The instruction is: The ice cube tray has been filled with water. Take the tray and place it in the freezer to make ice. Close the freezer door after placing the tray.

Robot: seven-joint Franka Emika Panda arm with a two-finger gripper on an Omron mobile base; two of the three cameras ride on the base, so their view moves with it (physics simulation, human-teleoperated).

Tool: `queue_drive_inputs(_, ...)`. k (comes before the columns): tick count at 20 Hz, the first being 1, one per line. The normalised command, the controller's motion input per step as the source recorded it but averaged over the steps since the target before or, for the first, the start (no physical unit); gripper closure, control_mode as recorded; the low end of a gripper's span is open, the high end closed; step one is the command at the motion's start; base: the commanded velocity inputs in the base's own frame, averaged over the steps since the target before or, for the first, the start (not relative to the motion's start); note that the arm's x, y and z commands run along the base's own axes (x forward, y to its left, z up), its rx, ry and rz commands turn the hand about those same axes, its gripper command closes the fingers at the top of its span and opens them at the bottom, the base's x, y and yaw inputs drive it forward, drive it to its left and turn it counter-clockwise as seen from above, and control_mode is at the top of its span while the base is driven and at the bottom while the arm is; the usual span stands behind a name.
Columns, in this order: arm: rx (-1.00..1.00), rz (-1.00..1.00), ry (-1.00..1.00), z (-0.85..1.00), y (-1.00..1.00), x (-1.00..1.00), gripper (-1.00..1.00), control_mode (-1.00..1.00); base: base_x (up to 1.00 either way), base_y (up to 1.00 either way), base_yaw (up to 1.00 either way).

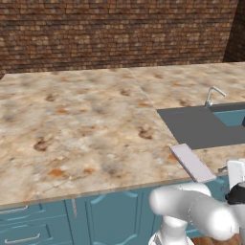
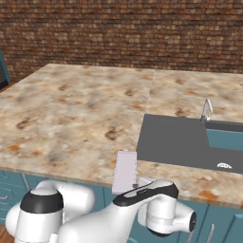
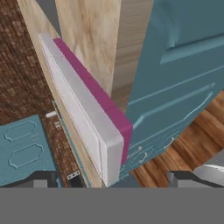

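The ice cube tray (image 1: 192, 162) lies flat on the marble counter (image 1: 72, 124) at its front edge, just left of the sink, with its near end at or just over the edge. In the right base view the tray (image 2: 126, 171) shows a pale lavender-white top. The hand view is rolled and has the tray (image 3: 87, 118) very close, white face and pink-purple side, its near end low between the fingertips. My gripper (image 3: 113, 179) is open, one tip on each side of that end, at the level of the counter's edge and not touching it. The freezer and its door are out of view.
A dark grey sink (image 1: 201, 127) with a curved faucet (image 1: 210, 95) is set in the counter to the tray's right. A brick wall (image 1: 119, 28) backs the counter. Teal cabinet doors (image 1: 95, 215) run below the counter's front, above a wood floor (image 3: 192, 144).
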Motion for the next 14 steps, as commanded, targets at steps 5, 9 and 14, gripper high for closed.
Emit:
queue_drive_inputs(5, -0.01, 0.0, -0.13, -0.11, 0.18, 0.17, -1.0, -1.0, 0.0, 0.0, 0.0)
queue_drive_inputs(9, -0.04, -0.09, -0.11, 0.0, 0.25, -0.01, -1.0, -1.0, 0.0, 0.0, 0.0)
queue_drive_inputs(14, -0.01, -0.16, -0.01, 0.0, 0.21, -0.06, -1.0, -1.0, 0.0, 0.0, 0.0)
